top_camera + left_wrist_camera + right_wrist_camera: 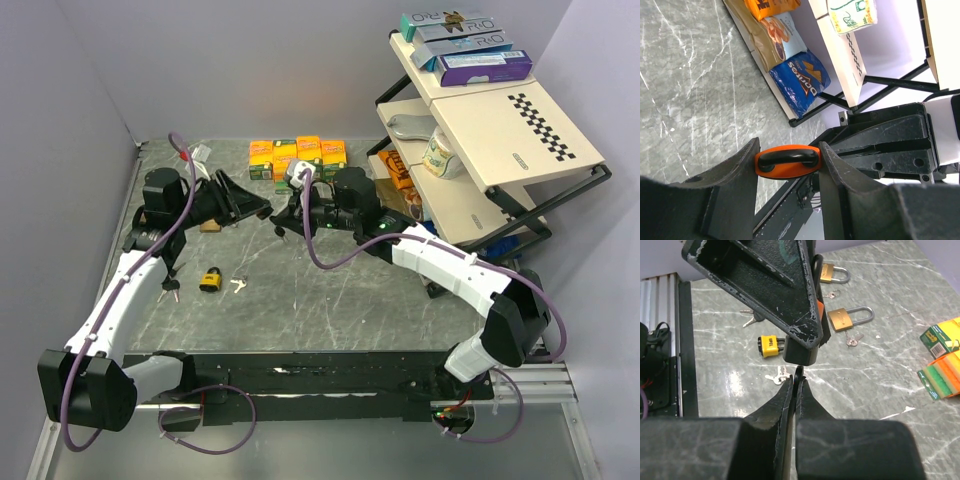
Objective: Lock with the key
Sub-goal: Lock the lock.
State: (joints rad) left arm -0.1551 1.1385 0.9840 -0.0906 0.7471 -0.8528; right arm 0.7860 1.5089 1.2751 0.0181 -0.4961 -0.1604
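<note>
My left gripper (788, 162) is shut on an orange padlock (787, 167) with a black shackle, held above the table by its two ends. Only an orange sliver of the padlock (819, 306) shows in the right wrist view, behind the left fingers (785, 295). My right gripper (798, 380) is shut on a thin dark key (799, 372) seen edge-on, its tip just under the left gripper's fingertip. From above, the left gripper (258, 206) and right gripper (283, 216) meet over the table's middle back. The keyhole is hidden.
A yellow padlock (211, 280) and loose keys (238, 284) lie on the marble table (330, 300). Two brass padlocks (842, 318) (829, 272) lie with their keys. Colourful sponge packs (298, 155) sit at the back. A tilted shelf rack (480, 150) with snack bags and boxes stands right.
</note>
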